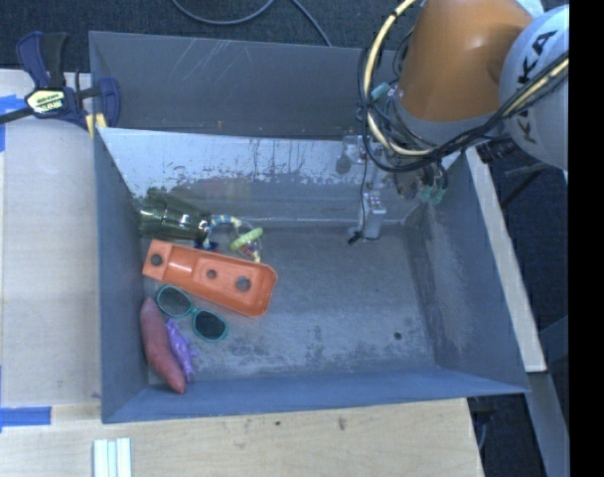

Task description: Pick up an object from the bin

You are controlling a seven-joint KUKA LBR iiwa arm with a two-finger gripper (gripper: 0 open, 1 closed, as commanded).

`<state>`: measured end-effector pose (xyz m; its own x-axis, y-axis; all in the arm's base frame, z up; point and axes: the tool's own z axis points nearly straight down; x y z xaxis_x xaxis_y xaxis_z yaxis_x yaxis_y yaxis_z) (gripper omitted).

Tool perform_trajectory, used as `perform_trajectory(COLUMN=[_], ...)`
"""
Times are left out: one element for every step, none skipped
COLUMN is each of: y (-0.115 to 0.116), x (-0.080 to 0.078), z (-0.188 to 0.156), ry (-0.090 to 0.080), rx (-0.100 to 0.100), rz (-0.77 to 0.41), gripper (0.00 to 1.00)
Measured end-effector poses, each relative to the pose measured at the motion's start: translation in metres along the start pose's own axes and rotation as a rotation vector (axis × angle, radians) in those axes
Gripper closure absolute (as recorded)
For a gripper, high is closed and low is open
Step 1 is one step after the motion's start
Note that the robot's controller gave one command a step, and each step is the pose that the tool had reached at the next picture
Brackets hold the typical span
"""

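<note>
Your gripper (366, 225) hangs over bare bin floor, well to the right of the orange block (211, 278).

You cannot tell from this view whether it is open or closed, and you can make out nothing in its grasp. Everything there is to pick lies around that block, in the left part of the grey bin (232, 78). A dark green bottle (171, 217) and a small yellow-green toy (245, 238) sit just behind it. Teal sunglasses (191, 316) touch its front edge, and a dark red oblong thing (159, 351) with a purple piece (180, 346) beside it lies further in front.
</note>
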<state>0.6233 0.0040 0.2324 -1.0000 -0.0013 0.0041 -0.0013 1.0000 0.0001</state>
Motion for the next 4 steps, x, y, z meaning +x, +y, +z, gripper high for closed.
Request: perform_trajectory(y=[0.0, 0.015, 0.032, 0.037], x=[-0.001, 0.004, 0.006, 0.022], z=[-0.005, -0.055, -0.049, -0.004], ry=[-0.008, -0.001, -0.025, -0.006], rx=[0.0, 0.0, 0.0, 0.0], rz=[0.0, 0.017, -0.04, 0.009], gripper=[0.0, 0.0, 0.0, 0.0])
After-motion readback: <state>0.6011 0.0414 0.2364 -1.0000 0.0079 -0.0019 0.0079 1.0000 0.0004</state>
